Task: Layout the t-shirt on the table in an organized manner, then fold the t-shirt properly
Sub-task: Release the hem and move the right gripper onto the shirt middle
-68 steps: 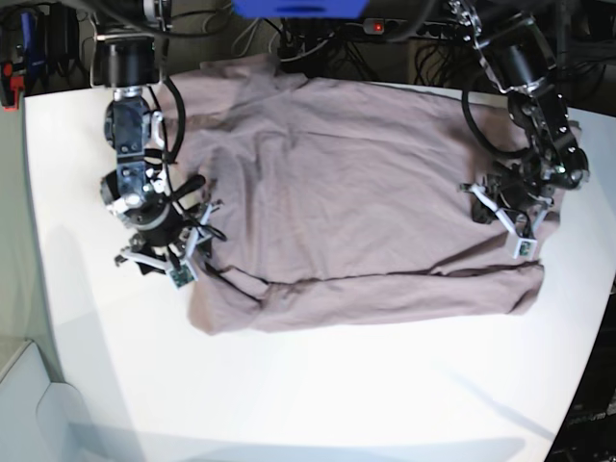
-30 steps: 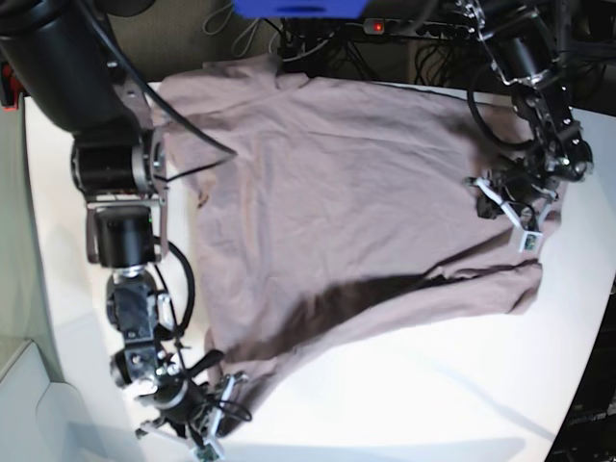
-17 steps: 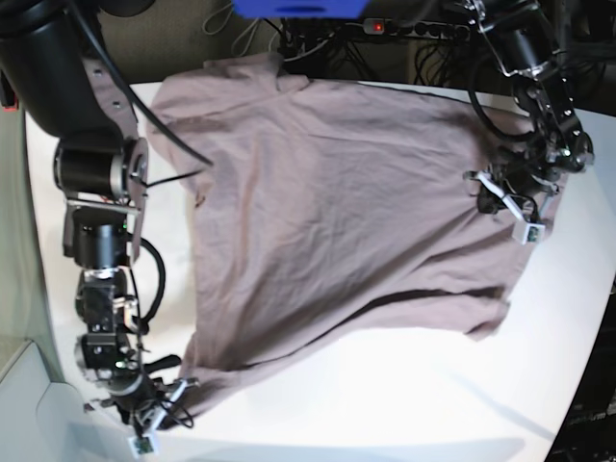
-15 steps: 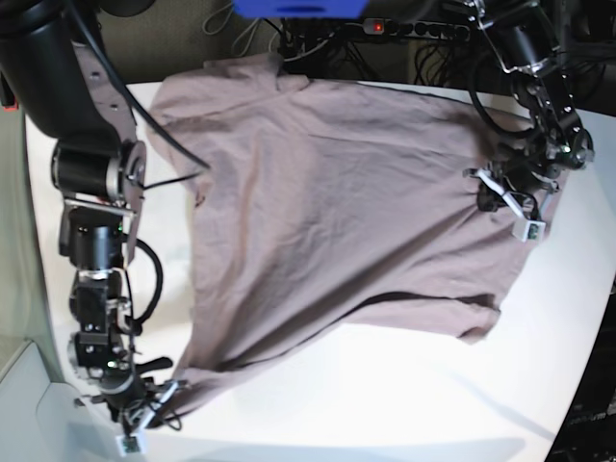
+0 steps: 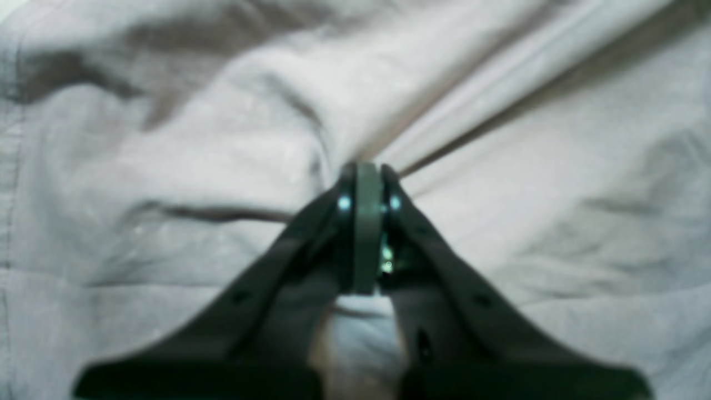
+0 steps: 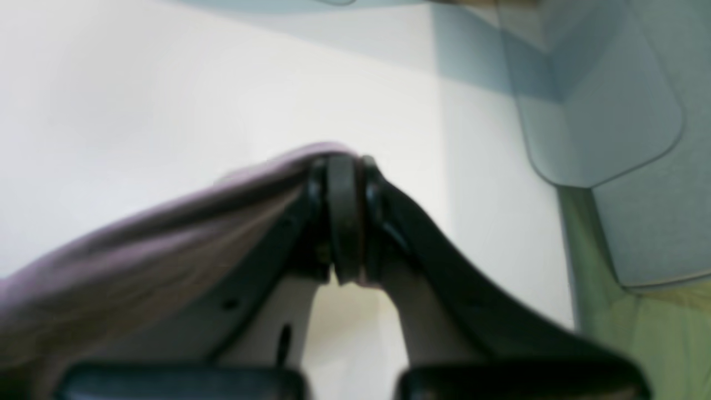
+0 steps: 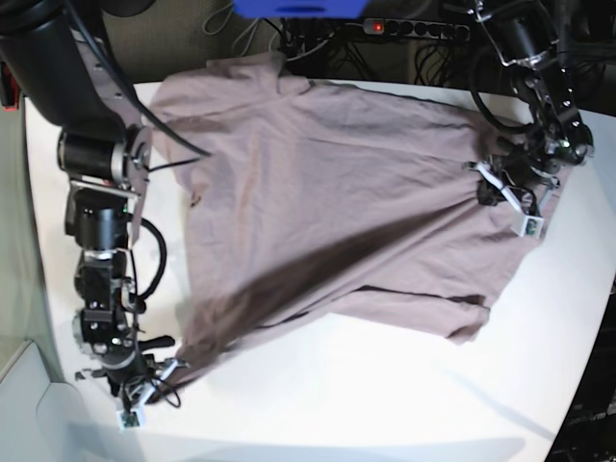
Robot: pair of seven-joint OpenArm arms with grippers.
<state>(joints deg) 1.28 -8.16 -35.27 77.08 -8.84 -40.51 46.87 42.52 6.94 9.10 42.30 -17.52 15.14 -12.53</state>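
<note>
Matte white table (image 7: 404,395) with a curved edge; soft mauve-pink t-shirt (image 7: 327,192) spread across its far half, creased, dark fold shadow running diagonally. Right gripper (image 7: 159,377), jaws pinching the shirt's near corner, stretches it taut just above the tabletop. Left gripper (image 7: 508,197), jaws clamped on bunched fabric at the opposite side edge.

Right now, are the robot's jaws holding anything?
Yes. Both grip the shirt: the right gripper pinches a corner near the table's front, the left gripper pinches its far side.
</note>
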